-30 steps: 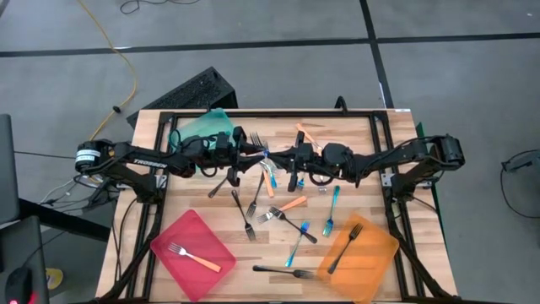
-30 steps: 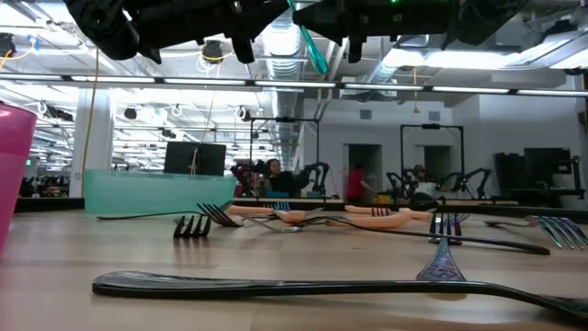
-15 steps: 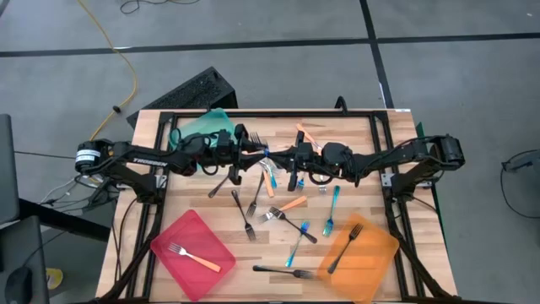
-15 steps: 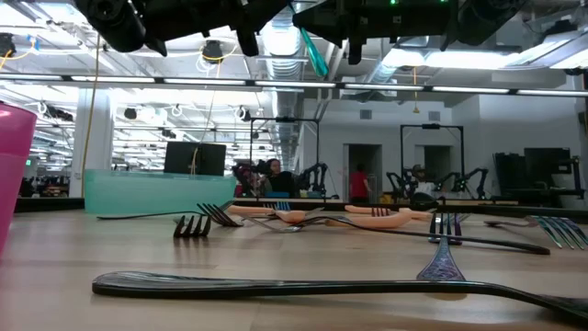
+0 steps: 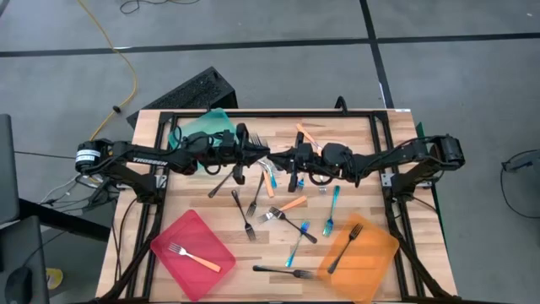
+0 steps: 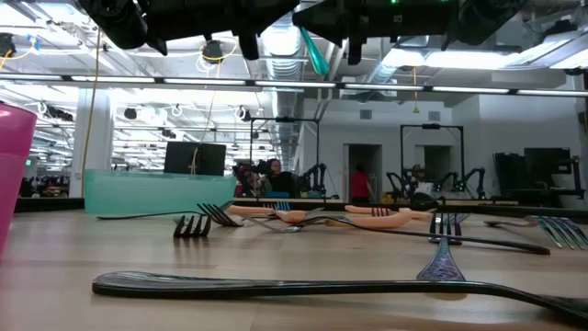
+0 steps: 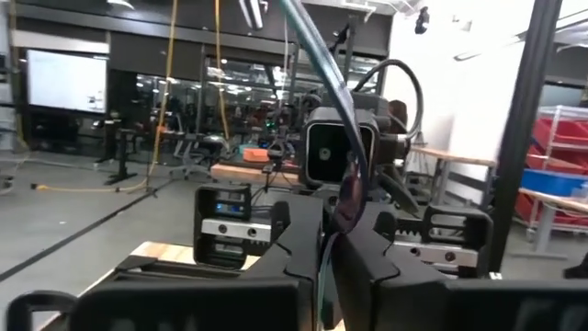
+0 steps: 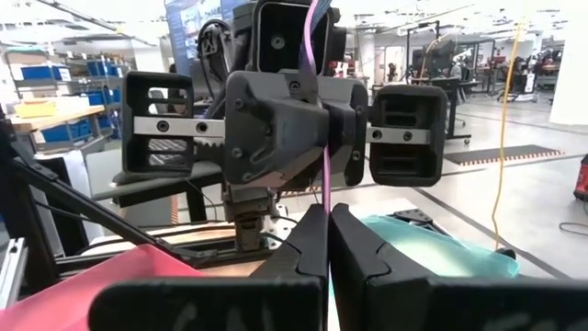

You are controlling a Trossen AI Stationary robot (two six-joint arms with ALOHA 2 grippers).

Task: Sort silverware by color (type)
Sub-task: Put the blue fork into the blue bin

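Handing over midair above the table's middle: left gripper [image 5: 258, 156] and right gripper [image 5: 282, 157], both clamped on the teal fork [image 6: 313, 51]. Right should let go first; then carry it left to the teal tray [image 5: 196, 125].

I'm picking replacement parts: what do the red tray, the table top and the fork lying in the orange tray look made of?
Red tray: translucent glossy plastic, probably, since the wood shows faintly through. Table top: pale wooden planks with visible seams. Fork in the orange tray: all black, likely plastic or coated metal; unclear.
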